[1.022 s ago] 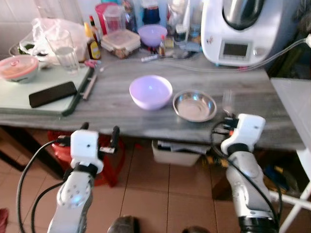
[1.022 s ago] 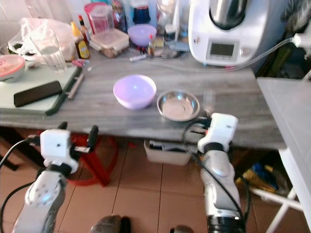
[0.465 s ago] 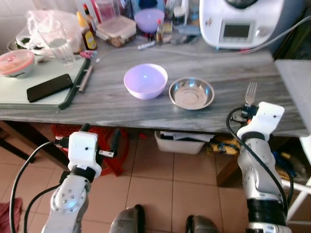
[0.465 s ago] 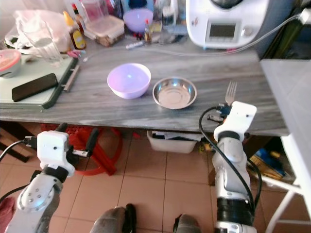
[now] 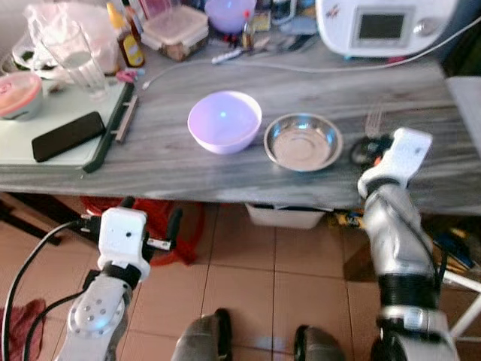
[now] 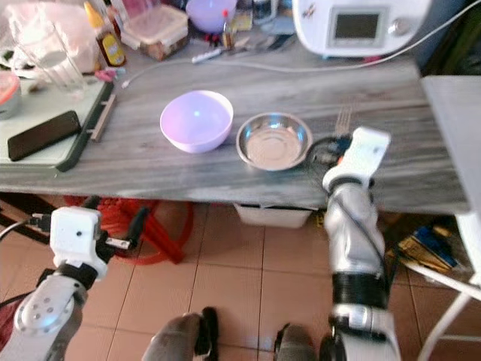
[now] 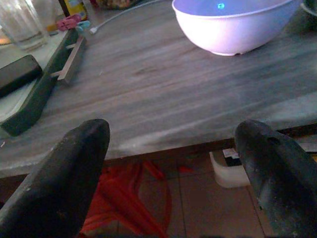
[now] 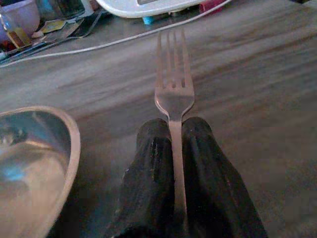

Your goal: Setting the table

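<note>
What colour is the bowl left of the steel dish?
Pale lilac bowl; clearest in the left eye view.

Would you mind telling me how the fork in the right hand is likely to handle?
The fork looks thin and metal, so probably stiff and light. Its smooth handle, pinched between the right hand's fingers, may slip or swivel. Flat, it shouldn't roll.

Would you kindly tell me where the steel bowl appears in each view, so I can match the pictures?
Left eye view: steel bowl right of centre, beside the lilac bowl.
Right eye view: centre, again right of the lilac bowl.
Left wrist view: cannot tell; at most a dark sliver at one corner.
Right wrist view: rim beside the fork held by the right gripper.
Shared landmark: the lilac bowl.
</note>
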`<state>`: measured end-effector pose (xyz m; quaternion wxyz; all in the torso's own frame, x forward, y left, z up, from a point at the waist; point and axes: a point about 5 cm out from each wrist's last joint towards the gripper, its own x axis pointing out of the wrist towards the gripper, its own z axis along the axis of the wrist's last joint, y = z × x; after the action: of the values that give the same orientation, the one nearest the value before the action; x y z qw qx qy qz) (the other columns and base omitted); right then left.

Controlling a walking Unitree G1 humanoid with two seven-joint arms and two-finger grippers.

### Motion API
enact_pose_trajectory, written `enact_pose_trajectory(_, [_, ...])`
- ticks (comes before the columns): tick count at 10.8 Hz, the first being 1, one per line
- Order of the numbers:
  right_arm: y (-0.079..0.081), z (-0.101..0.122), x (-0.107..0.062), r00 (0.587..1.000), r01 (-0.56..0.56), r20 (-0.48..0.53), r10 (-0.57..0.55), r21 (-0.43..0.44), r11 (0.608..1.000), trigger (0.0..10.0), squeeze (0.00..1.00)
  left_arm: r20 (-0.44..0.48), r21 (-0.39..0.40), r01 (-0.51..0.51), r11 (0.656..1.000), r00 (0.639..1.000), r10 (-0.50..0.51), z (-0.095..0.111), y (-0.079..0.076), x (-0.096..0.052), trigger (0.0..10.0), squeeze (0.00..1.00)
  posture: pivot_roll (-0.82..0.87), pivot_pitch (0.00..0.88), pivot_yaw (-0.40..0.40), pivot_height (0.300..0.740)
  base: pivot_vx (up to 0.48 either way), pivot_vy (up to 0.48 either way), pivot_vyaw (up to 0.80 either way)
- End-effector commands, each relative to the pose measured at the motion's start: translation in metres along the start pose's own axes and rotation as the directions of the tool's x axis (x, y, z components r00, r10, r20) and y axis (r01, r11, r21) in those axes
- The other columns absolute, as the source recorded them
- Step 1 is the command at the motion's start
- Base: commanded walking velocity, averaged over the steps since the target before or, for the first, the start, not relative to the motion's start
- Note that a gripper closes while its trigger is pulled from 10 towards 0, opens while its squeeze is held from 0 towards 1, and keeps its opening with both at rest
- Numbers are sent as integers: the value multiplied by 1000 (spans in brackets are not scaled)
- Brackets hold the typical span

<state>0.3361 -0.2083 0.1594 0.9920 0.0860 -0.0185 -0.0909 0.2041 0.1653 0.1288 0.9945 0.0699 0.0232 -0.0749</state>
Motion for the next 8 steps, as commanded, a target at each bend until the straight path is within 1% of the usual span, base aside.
enact_pose_trajectory(1, [0,-7,0,999,-2,-40,2,15,1000,10000,0,-10,9,-2,1000,1000,2,1,4,-4,10000,0,168,231,135,740,0,0,0])
enact_pose_trajectory(4, [9,-13,3,993,-61,-94,65,43,997,10000,0,-22,10,5,1000,1000,-5,1,4,-4,10000,0,167,234,138,740,0,0,0])
enact_pose_trajectory(5, [11,-18,5,988,-72,-134,77,39,997,10000,0,-26,9,7,1000,1000,-7,1,3,-4,10000,0,169,234,136,740,0,0,0])
enact_pose_trajectory(6, [13,-20,4,984,-86,-153,91,40,995,10000,0,-27,9,7,1000,1000,-6,1,3,-3,10000,0,169,232,134,740,0,0,0])
enact_pose_trajectory(7, [12,-23,3,981,-90,-173,93,24,996,10000,0,-27,8,5,1000,1000,-4,1,3,-3,10000,0,168,230,129,740,0,0,0])
enact_pose_trajectory(8, [8,-25,3,979,-83,-183,84,12,996,10000,0,-28,6,2,1000,1000,-2,1,2,-3,10000,0,166,226,127,740,0,0,0])
